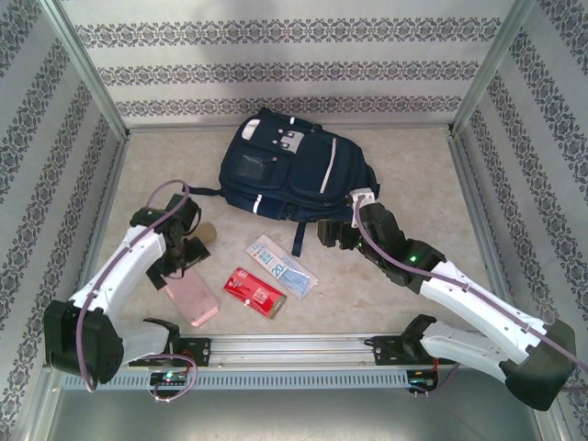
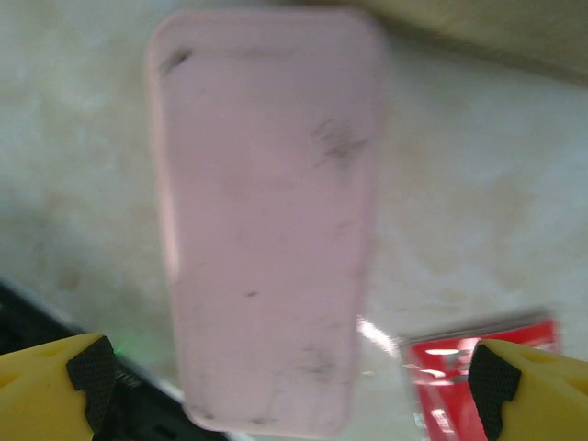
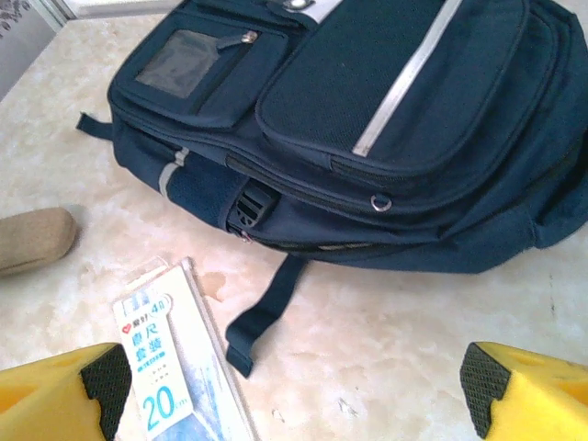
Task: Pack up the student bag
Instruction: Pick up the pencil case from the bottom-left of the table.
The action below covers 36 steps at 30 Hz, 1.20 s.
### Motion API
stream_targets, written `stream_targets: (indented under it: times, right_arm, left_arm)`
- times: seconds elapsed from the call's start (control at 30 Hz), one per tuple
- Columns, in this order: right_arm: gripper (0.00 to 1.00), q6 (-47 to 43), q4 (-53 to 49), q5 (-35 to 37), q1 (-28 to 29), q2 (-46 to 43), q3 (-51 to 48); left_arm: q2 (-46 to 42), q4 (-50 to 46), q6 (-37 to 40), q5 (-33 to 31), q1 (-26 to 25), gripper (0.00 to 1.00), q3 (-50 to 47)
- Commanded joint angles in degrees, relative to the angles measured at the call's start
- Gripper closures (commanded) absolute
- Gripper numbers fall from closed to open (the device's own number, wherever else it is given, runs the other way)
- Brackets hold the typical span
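The student bag (image 1: 285, 170), navy with thin white stripes, lies flat at the back middle of the table; its front pockets and a loose dark strap (image 3: 266, 312) show in the right wrist view (image 3: 367, 119). My left gripper (image 1: 182, 262) hovers open over a scuffed pink case (image 2: 266, 220), its fingertips (image 2: 92, 377) standing wider than the case and clear of it. The pink case (image 1: 193, 299) lies flat near the front left. My right gripper (image 1: 333, 237) is open just in front of the bag's lower right edge, with bare table between its fingers (image 3: 289, 386).
A red packet (image 1: 254, 291) and a clear ruler-set packet (image 1: 282, 266) lie between the arms; both show in the wrist views (image 2: 478, 358) (image 3: 175, 358). A tan oblong object (image 1: 204, 232) sits by the left gripper (image 3: 32, 239). Patterned walls enclose three sides; a metal rail (image 1: 303, 347) runs along the front.
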Motion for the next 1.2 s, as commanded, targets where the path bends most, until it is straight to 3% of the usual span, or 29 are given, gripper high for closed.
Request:
stream_targets:
  times: [0.0, 0.57, 1.1, 1.17]
  right_arm:
    - [0.06, 1.81, -0.68, 1.26, 0.79, -2.74, -1.95]
    - [0.06, 4.14, -1.06, -1.4, 0.83, -6.23, -4.13]
    - [0.06, 5.3, 0.32, -3.18, 0.86, -5.61, -5.42]
    - [0.06, 5.53, 0.34, -3.35, 0.78, -5.7, -5.67]
  left_arm:
    - [-4.15, 1.49, -1.15, -1.52, 0.88, 0.01, -4.82]
    - [-10.37, 20.63, -0.16, 3.25, 3.06, 0.01, -19.57]
    - [-4.19, 32.16, -0.33, 4.65, 4.67, 0.0, -25.05]
    - [-4.93, 31.79, -0.53, 4.74, 4.74, 0.06, -24.6]
